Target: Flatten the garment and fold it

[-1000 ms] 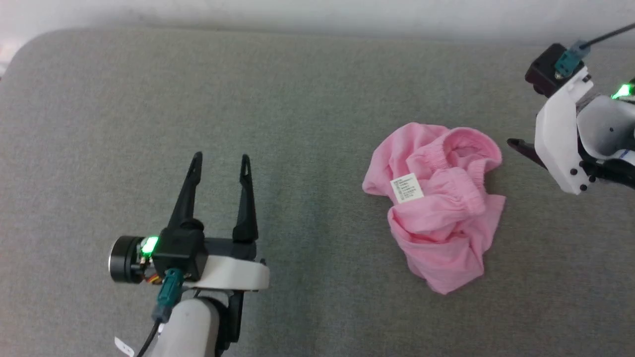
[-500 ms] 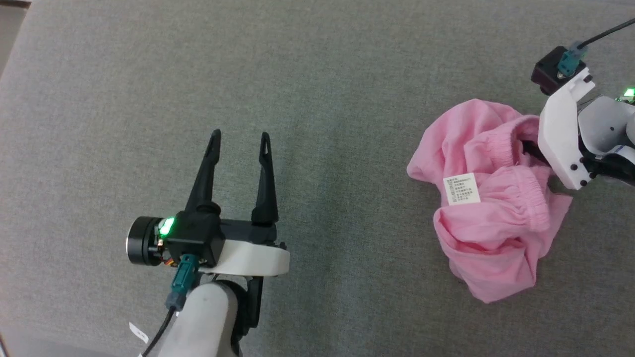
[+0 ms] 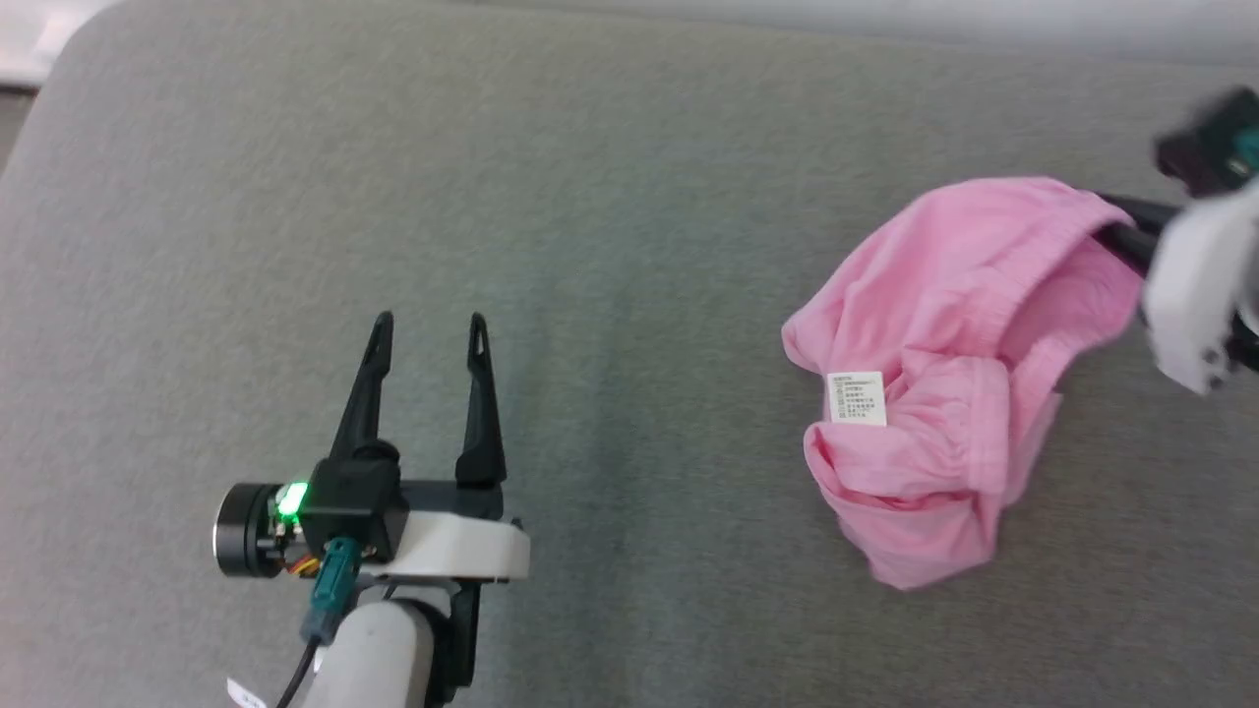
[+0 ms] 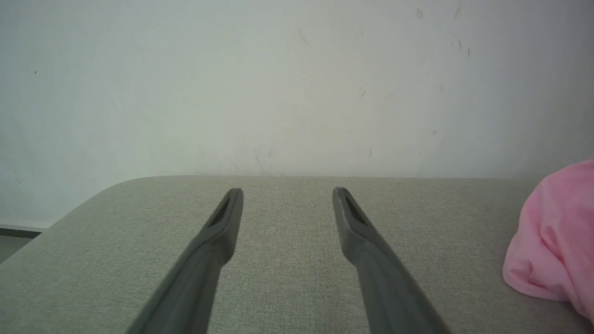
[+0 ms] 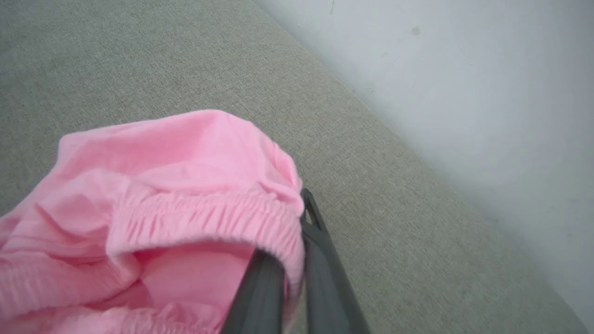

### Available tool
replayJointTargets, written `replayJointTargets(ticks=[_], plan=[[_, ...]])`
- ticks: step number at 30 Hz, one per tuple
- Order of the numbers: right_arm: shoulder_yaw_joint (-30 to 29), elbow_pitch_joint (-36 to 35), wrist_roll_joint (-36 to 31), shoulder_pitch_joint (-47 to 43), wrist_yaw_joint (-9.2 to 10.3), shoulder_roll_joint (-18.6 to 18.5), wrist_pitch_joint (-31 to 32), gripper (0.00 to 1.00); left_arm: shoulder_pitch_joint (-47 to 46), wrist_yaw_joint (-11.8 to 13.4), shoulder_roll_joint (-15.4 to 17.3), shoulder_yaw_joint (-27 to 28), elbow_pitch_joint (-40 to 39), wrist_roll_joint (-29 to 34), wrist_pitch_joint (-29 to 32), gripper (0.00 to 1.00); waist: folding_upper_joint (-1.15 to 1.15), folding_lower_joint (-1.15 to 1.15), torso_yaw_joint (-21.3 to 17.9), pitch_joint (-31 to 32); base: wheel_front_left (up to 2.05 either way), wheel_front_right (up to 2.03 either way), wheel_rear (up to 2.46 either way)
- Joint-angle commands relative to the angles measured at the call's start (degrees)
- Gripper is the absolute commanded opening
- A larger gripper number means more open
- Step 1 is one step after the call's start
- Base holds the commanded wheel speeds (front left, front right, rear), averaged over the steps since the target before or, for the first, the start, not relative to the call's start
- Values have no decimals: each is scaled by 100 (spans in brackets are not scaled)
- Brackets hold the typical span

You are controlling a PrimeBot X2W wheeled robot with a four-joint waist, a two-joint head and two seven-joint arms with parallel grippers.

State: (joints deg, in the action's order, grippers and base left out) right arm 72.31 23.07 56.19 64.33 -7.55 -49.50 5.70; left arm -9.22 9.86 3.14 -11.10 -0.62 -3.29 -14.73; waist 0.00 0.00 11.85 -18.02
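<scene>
The garment (image 3: 944, 295), crumpled pink shorts with a white label (image 3: 856, 398), lies at the right of the grey cushion. My right gripper (image 3: 1109, 218) reaches in from the right edge, blurred, its dark fingers running under the upper right edge of the cloth. In the right wrist view that gripper (image 5: 300, 206) is shut on the gathered waistband of the garment (image 5: 185, 185), which drapes over the left finger only. My left gripper (image 3: 428, 329) stands open at the lower left, well away from the cloth, with nothing between its fingers (image 4: 366, 236). The garment (image 4: 552, 241) shows at that view's right edge.
The grey fabric cushion (image 3: 590, 197) spreads wide to the left of the garment, with a rounded corner at the far left. A pale wall (image 4: 297, 83) rises just behind its back edge.
The head camera has shifted. My right gripper went from open beside the garment to shut on its waistband, and the upper right of the cloth is drawn toward it. The left gripper stayed open.
</scene>
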Motion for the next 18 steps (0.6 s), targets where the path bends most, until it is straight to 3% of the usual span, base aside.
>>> replayJointTargets(ticks=[1, 8, 16, 17, 18], plan=[[4, -66, 39, -264, 6, -191, -109, 0, 91, -53, -21, 57, -1, 56, -27, 100, 0, 0, -514, 497, 0, 0, 0], [61, -280, 228, -1675, 6, -679, -153, 0, 336, -155, -21, 183, -13, 138, -27, 100, 0, 0, -820, 724, 0, 0, 0], [64, 259, 425, -2900, 6, -320, -35, 0, 400, -226, -22, 197, 40, 189, -27, 100, 0, 0, -900, 876, 0, 0, 0], [-3, 340, 481, -2946, 6, -263, -106, 92, 422, -225, -22, 203, 47, 190, -27, 100, 0, 0, -911, 910, 0, 0, 0], [-61, 363, 491, -2956, 6, -222, -193, 100, 448, -225, -22, 213, 52, 192, -27, 100, 0, 0, -926, 950, 0, 0, 0]])
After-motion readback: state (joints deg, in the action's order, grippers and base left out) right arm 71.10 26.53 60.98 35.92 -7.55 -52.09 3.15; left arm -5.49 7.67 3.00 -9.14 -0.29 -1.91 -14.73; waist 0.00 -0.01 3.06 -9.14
